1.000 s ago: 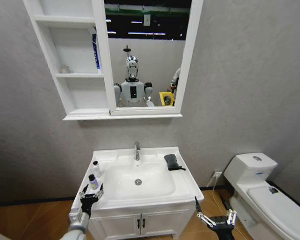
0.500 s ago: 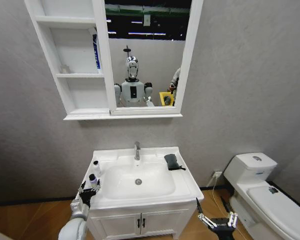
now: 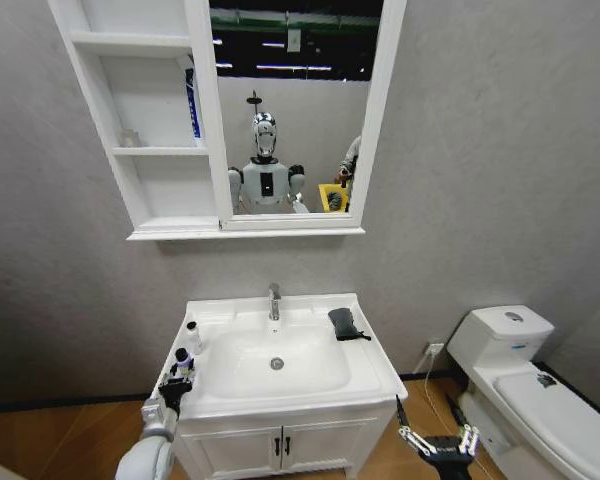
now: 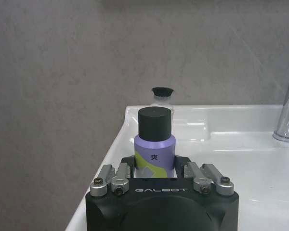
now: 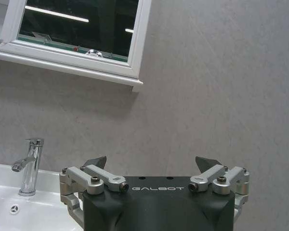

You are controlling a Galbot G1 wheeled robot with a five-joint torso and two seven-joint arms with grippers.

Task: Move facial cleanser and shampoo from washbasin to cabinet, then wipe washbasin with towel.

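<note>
A two-armed robot faces a bathroom washbasin [image 3: 375, 375], its left pincer [image 3: 176, 385] set around a purple bottle with a black cap [image 4: 154, 143] at the front-left corner of the basin's flat rim. In the left wrist view the fingers stand on either side of the bottle's base, close against it; they are already clamped, and the bottle appears to stand on the rim. A second, clear bottle with a dark cap [image 3: 193, 337] stands just behind it along the left edge, near the back. The dark towel [image 3: 344, 323] lies on the right side of the rim, near the back corner and well apart from both bottles. The right pincer [image 3: 436, 442] hangs low off the basin's front-right corner, its fingers spread apart and holding nothing. On the wall above, the white cabinet [image 3: 145, 150] beside the mirror carries a blue item on its middle shelf. By this evidence the job is at its start: neither bottle moved, the wiping still ahead.
</note>
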